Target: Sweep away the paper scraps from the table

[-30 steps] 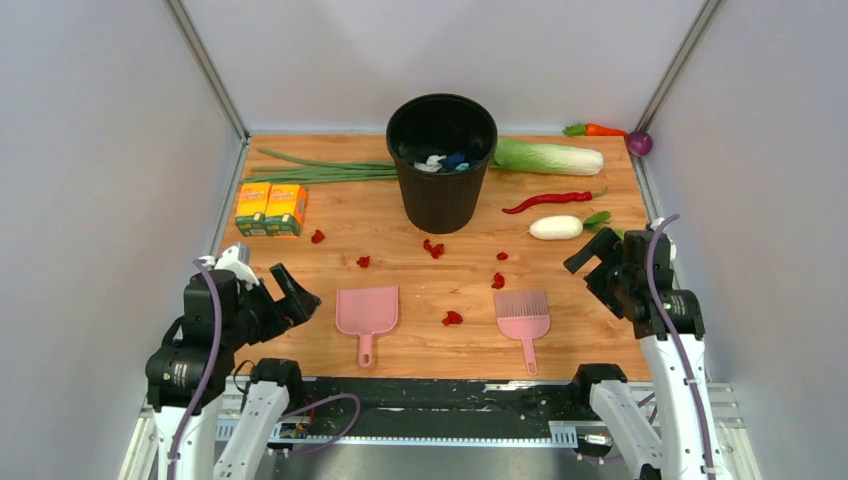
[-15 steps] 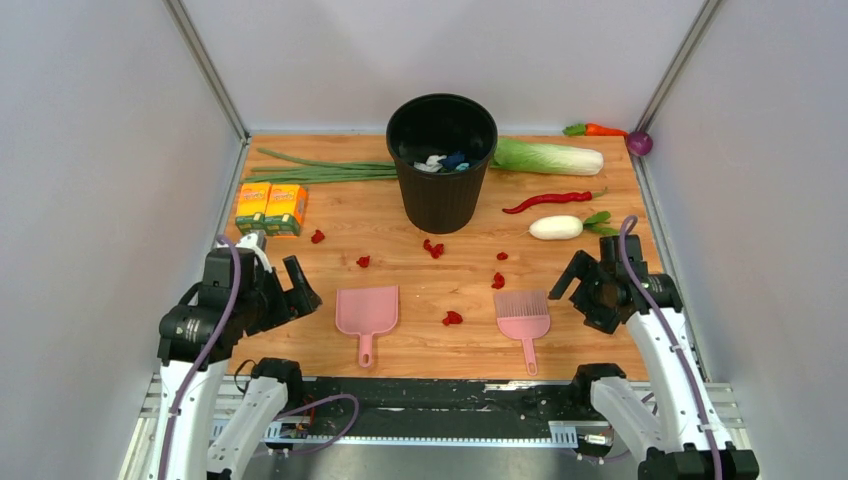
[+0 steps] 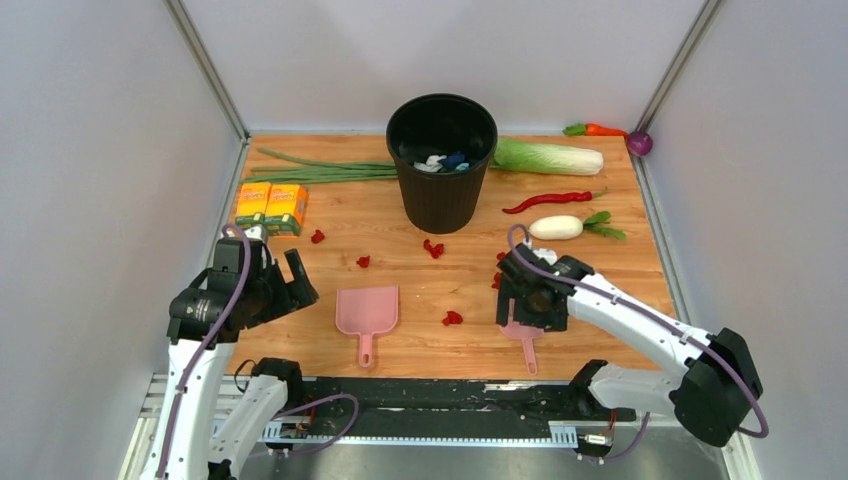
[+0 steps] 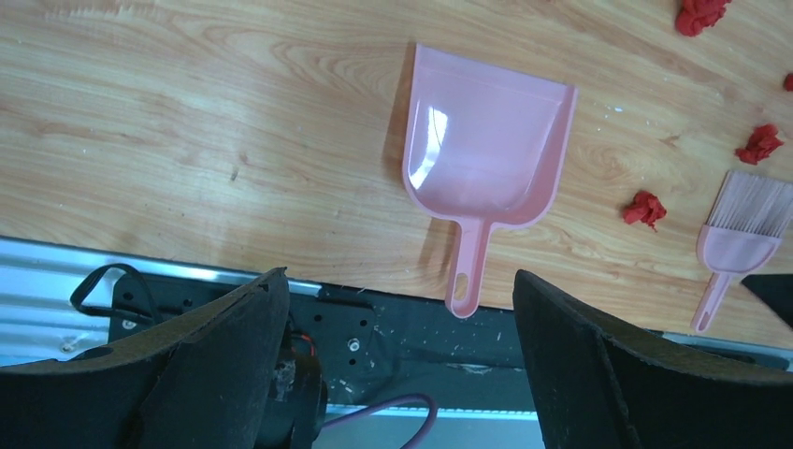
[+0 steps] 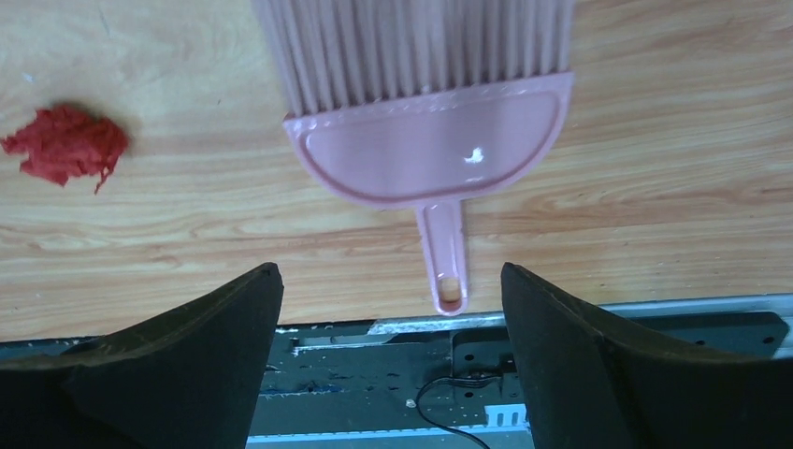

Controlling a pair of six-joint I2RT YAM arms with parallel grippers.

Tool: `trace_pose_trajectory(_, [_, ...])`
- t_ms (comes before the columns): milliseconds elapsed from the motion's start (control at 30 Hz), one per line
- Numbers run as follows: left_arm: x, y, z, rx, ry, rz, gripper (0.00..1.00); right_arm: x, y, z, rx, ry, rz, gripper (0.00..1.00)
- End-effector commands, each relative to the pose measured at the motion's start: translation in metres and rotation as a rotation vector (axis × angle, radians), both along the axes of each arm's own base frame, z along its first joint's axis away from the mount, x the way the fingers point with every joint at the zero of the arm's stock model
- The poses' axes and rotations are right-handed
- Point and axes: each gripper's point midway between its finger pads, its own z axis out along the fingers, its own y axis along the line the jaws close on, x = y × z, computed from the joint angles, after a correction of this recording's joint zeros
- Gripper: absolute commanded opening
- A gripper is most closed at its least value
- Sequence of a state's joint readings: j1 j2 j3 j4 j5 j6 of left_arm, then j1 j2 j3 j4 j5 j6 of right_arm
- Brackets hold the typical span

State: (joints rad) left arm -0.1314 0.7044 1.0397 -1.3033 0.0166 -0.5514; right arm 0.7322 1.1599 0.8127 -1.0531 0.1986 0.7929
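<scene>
Where the brush (image 5: 430,159) lies: the right gripper (image 5: 390,278) is now found above it, swung in from the right edge where it was seen a second ago. Its fingers are spread wide, with the handle between them and nothing gripped.
Left gripper (image 4: 397,281): shifted slightly since then; fingers spread, nothing held; the dustpan (image 4: 486,154) is seen just ahead.
Scraps (image 3: 453,318): scattered over the table (image 3: 340,215) in front of the bin (image 3: 441,160), unmoved; one lies between dustpan and brush.
Around: cartons (image 3: 271,208), scallions (image 3: 320,170), cabbage (image 3: 550,157), chili (image 3: 548,201) and radish (image 3: 555,227) are ranged along back and sides.
Hidden: in the top view the brush head is mostly covered by the right gripper.
</scene>
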Motion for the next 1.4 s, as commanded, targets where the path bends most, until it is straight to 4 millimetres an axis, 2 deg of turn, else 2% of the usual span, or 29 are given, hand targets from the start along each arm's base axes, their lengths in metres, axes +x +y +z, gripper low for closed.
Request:
trace_pose_trajectory(0, [0.019,0.0,0.005,0.014,-0.064,-0.012,0.96,-0.018,0.002,-0.012,-0.038,-0.04,-0.076,0.9])
trace_pose_trajectory(100, [0.028,-0.002,0.006,0.019,-0.065,-0.024,0.96,-0.025,-0.007,-0.02,-0.052,-0.047,-0.107,0.88])
trace_pose_trajectory(200, [0.037,-0.004,0.011,0.02,-0.067,-0.036,0.96,-0.022,-0.014,-0.025,-0.058,-0.086,-0.127,0.87])
trace_pose_trajectory(367, [0.046,-0.01,0.015,0.002,-0.063,-0.057,0.94,-0.019,-0.012,-0.047,-0.02,-0.105,-0.147,0.77])
trace_pose_trajectory(533, [0.043,-0.008,0.021,0.024,-0.065,-0.065,0.94,-0.019,0.002,-0.058,0.093,-0.118,-0.159,0.64])
trace_pose_trajectory(667, [0.038,-0.008,0.021,0.027,-0.061,-0.071,0.94,-0.027,-0.004,-0.068,0.102,-0.108,-0.167,0.53])
trace_pose_trajectory(900, [0.029,-0.008,0.024,0.02,-0.075,-0.072,0.94,-0.037,-0.008,-0.073,0.099,-0.077,-0.134,0.22])
trace_pose_trajectory(967, [0.025,-0.008,0.024,0.015,-0.074,-0.07,0.94,-0.038,-0.009,-0.068,0.091,-0.066,-0.132,0.14])
trace_pose_trajectory(1067, [0.022,-0.01,0.027,-0.003,-0.089,-0.073,0.94,-0.036,-0.008,-0.052,0.075,-0.068,-0.128,0.09])
trace_pose_trajectory(1167, [0.019,-0.015,0.034,-0.027,-0.114,-0.092,0.94,-0.029,-0.006,-0.027,0.071,-0.094,-0.115,0.08])
trace_pose_trajectory(1367, [0.021,-0.045,0.06,-0.168,-0.209,-0.213,0.94,-0.016,0.006,0.029,0.119,-0.15,-0.087,0.06])
